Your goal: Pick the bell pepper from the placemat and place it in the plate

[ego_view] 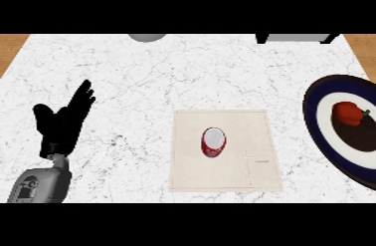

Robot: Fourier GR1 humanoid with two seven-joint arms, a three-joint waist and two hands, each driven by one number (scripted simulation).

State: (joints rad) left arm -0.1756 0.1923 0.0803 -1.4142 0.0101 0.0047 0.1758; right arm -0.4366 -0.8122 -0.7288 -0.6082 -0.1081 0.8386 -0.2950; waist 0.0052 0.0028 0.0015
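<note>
The white marble counter (183, 70) bears a beige placemat (249, 133). The bell pepper (349, 114) lies in the plate (312, 108). The left hand (60, 124) rests, fingers straight.

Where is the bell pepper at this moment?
In the head view, the bell pepper lies on the plate at the view's right edge, right of the placemat with the red soda can.

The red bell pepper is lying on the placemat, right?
No, the bell pepper lies in the plate at the right edge, as the head view shows. The thing on the placemat is a red soda can.
</note>
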